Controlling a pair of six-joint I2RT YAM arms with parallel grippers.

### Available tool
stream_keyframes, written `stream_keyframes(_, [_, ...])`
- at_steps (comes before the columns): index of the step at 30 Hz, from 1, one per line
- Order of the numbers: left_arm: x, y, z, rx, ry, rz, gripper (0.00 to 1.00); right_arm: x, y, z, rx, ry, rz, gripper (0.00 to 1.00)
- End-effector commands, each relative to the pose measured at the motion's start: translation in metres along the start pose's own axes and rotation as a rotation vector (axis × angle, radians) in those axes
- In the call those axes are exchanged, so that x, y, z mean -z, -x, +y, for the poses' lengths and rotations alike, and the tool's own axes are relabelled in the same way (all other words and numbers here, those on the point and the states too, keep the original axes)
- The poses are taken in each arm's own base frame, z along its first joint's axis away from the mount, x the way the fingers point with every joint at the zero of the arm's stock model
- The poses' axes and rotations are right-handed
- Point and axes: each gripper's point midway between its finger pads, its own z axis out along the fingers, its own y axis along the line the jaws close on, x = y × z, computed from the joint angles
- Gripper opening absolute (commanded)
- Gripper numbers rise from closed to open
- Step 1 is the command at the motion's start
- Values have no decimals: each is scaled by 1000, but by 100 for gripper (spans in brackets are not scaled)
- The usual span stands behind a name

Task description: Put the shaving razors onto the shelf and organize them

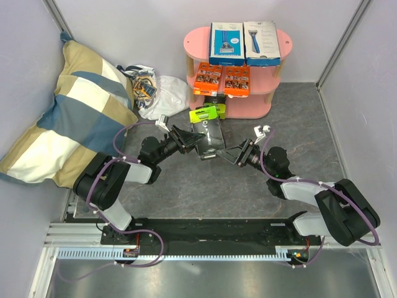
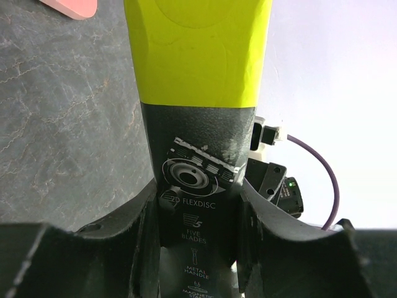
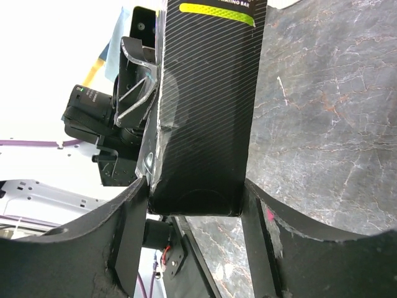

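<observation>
1. Grey, stone-patterned table (image 1: 186,186) fills the cell between pale walls. The pink shelf (image 1: 195,45) stands at its far edge, near the middle.
2. On the top board of the shelf, the blue box (image 1: 226,43) and the white box (image 1: 261,42) lie side by side and touch each other. The blue one is on the left.
3. On the middle board, the two orange cards (image 1: 208,78) lie next to each other at the front edge.
4. Under them, a black box (image 1: 214,99) is partly visible. I cannot tell whether it rests on the lowest board.
5. The green box (image 1: 206,121) is just in front of the shelf, between the two arms. Its lime end points to the shelf and its black end points to the arms.
6. The left gripper (image 1: 197,141) is clenched on the black part of this box. In the left wrist view, the fingers (image 2: 142,211) press on both sides of the box (image 2: 198,93), just beside the printed words.
7. The right gripper (image 1: 224,152) grasps the same box at its near end. In the right wrist view, its fingers (image 3: 127,217) lie against both lower corners of the striped black face (image 3: 205,124).
8. A checked pillow (image 1: 68,112) leans in the left corner. A white bag (image 1: 164,93) lies between it and the shelf.
</observation>
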Motion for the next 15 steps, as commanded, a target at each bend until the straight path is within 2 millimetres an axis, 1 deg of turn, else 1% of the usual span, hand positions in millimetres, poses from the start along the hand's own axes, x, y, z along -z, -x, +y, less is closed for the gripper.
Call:
stream_keyframes(1, [12, 2, -110, -245, -427, -32, 2, -4, 15, 37, 37, 142, -48, 43])
stream_keyframes(2, [12, 1, -108, -248, -422, -30, 3, -4, 15, 36, 34, 139, -50, 40])
stream_keyframes(3, [13, 1, -106, -250, -417, -30, 11, -5, 16, 35, 30, 134, -57, 37])
stream_keyframes(4, [13, 0, -106, -255, -418, -28, 16, -5, 15, 32, 28, 126, -56, 32])
stream_keyframes(5, [13, 0, -104, -262, -413, -30, 23, -5, 16, 31, 27, 124, -58, 29])
stream_keyframes(6, [14, -2, -102, -264, -410, -22, 38, -5, 16, 30, 24, 119, -61, 28])
stream_keyframes(7, [15, -2, -100, -265, -404, -25, 41, -4, 15, 28, 18, 114, -59, 24])
stream_keyframes(8, [15, -3, -99, -271, -400, -25, 46, -3, 15, 26, 16, 109, -62, 22])
stream_keyframes(10, [17, -4, -93, -278, -386, -25, 69, -1, 15, 24, 15, 107, -64, 18])
stream_keyframes(11, [17, -5, -92, -289, -382, -28, 82, 0, 16, 23, 13, 103, -69, 17])
stream_keyframes(12, [17, -5, -86, -285, -362, -26, 94, 1, 16, 21, 11, 98, -68, 15])
stream_keyframes(14, [17, -5, -80, -299, -343, -26, 97, 4, 17, 19, 9, 93, -75, 11])
stream_keyframes(15, [16, -6, -73, -296, -317, -20, 100, 5, 17, 17, 8, 88, -76, 10])
